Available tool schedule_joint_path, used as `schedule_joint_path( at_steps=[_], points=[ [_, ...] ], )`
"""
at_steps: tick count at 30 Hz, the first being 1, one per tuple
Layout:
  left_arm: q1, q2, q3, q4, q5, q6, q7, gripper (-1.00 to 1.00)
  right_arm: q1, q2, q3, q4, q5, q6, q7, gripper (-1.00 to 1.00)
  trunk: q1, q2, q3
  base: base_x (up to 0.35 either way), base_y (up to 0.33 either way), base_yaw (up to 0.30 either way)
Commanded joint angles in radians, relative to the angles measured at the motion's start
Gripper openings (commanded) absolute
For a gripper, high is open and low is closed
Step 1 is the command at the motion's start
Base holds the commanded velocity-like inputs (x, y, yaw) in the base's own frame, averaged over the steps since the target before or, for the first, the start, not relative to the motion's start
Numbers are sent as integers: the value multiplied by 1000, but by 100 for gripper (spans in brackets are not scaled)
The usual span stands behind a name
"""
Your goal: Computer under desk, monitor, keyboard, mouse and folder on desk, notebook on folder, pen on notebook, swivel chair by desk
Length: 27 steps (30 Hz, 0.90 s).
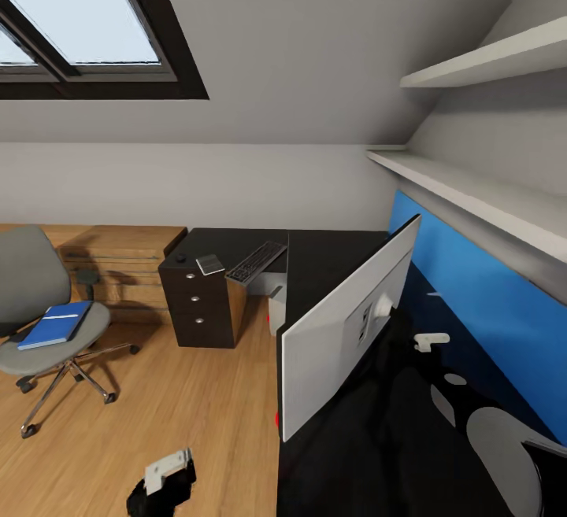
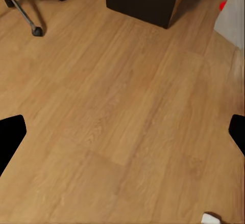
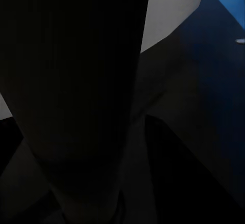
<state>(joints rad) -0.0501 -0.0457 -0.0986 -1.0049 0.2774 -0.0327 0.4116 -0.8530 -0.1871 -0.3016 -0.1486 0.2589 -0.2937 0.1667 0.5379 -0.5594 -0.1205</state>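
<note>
Sloped-ceiling bedroom, wood floor. Monitor (image 1: pixel 346 328) stands on the desk (image 1: pixel 331 261) near its front edge, apparently held from behind — right gripper's grip cannot be told. Left gripper (image 1: pixel 161 481) hangs wide over floor. Advice: ease monitor inward, keep it upright.

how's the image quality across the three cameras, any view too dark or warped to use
Head view: bright and sharp, wide-angle bending, desk and swivel chair clear. Left wrist view: evenly lit wood floor, slightly soft. Right wrist view: nearly black, a dark shape blocking most of it.
</note>
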Motion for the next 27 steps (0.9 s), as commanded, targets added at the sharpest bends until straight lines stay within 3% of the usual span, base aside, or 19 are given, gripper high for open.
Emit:
schedule_joint_path(
  at_steps=[1,2,4,8,11,17,20,27],
  points=[
    [-1,1,-1,-79,14,95,7,100,-1,-1,1,0,-3,-2,2,-100,0,-2,-2,0,0,0],
    [0,1,5,-159,22,199,7,100,-1,-1,1,0,-3,-1,2,-100,0,-2,-2,0,0,0],
    [0,-1,29,-327,72,378,8,100,-1,-1,0,0,-3,-1,1,-100,0,-2,-2,0,0,0],
    [0,-2,48,-564,209,529,6,100,-1,-7,-1,0,-4,1,6,-100,0,-2,-2,0,0,0],
    [0,0,52,-581,219,540,6,100,-1,-8,0,0,-4,3,6,-100,0,-2,-2,0,0,0],
    [0,44,83,-573,220,542,4,100,-1,-9,1,0,-4,1,5,-100,0,-2,-2,-13,-36,0],
    [0,45,86,-571,219,539,5,100,-1,-8,2,1,-3,1,4,-100,0,-2,-2,-50,-271,0],
    [0,47,135,-572,219,535,3,100,-1,-8,2,1,-2,2,4,-100,0,-2,-2,-1,-220,0]
  ],
)
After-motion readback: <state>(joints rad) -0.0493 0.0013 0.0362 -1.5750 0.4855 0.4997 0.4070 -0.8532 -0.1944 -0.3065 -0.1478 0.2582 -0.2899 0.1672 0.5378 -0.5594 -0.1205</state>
